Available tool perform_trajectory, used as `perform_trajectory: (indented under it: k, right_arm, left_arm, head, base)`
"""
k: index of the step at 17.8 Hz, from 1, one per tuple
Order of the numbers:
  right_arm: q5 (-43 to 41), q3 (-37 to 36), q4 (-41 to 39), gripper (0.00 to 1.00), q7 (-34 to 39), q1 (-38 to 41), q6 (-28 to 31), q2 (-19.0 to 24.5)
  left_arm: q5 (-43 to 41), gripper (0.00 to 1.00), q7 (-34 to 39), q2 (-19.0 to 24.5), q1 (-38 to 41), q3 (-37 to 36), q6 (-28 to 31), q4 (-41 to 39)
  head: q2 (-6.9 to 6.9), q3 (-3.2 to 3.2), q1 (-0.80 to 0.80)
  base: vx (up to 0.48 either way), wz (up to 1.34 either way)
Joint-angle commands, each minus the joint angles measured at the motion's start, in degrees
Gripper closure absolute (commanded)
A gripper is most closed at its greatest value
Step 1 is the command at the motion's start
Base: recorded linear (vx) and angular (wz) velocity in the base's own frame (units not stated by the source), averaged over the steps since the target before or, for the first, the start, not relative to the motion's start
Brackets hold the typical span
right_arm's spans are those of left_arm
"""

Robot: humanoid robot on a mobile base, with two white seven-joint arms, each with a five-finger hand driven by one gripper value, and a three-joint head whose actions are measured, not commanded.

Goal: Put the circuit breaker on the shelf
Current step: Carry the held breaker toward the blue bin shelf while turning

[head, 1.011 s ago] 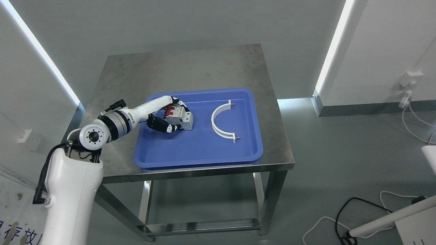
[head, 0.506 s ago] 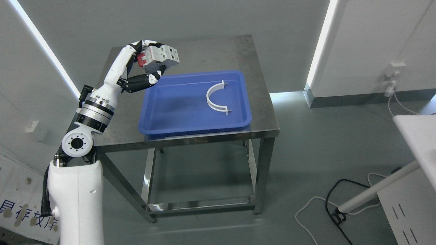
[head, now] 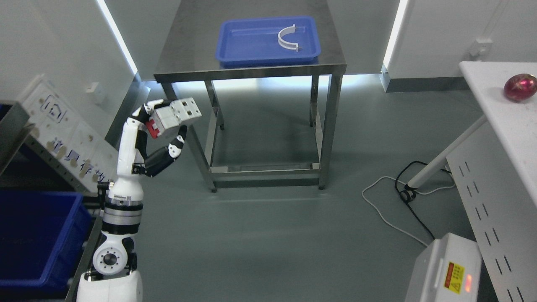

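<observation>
My left hand [head: 165, 126] is shut on the circuit breaker [head: 174, 115], a grey-white block with red switches. I hold it up in the air over the grey floor, left of the steel table's legs. A shelf frame [head: 16, 121] with a blue bin [head: 35, 235] shows at the far left edge. The right arm is out of view.
The steel table [head: 251, 71] stands at the top with a blue tray [head: 268, 52] holding a white curved part [head: 288, 37]. A white table [head: 503, 109] with a red ball [head: 520, 87] is at the right. Cables [head: 402, 197] and a white box [head: 444, 268] lie on the floor.
The camera has backed away and turned left from the table. My left hand lifted the circuit breaker out of the blue tray and carries it away from the table.
</observation>
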Motion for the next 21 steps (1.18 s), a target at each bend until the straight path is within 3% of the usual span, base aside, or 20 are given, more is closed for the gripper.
perform_trajectory:
  k: [1,5,10,14,21]
  right_arm:
    - [-0.07,0.0,0.02,0.0,0.04,0.91,-2.12,-1.0]
    - [0.02,0.0,-0.06,0.0,0.04,0.91,-2.12,-1.0]
    - [0.02,0.0,0.02,0.0,0.04,0.91,-2.12,-1.0]
    - [-0.07,0.0,0.02,0.0,0.04,0.91,-2.12,-1.0]
    - [0.02,0.0,0.02,0.0,0.04,0.91,-2.12,-1.0]
  left_arm:
    - [5.12,0.87,-3.97,-1.27,6.96,2.01,-1.7,-6.36]
    - [5.39,0.87,-3.97,-1.27,6.61,0.26,-1.35,-7.49]
    - [5.3,0.87,-3.97,-1.27,1.53,-4.22,2.33,-7.76]
    - [5.21,0.87,-3.79,-1.27,-6.12,-8.79,7.52,-7.76]
    - [2.33,0.87,-5.1,-1.27,-17.27,-8.71,16.82,-7.33]
  head:
    - [0.0,0.0,0.0]
    - [0.0,0.0,0.0]
    - [0.0,0.0,0.0]
    - [0.0,0.0,0.0]
    - [0.0,0.0,0.0]
  base:
    - [-0.877,0.39]
    - [-0.8,0.42]
    - [-0.486,1.71]
    - [-0.118,1.3]
    - [0.041,0.54]
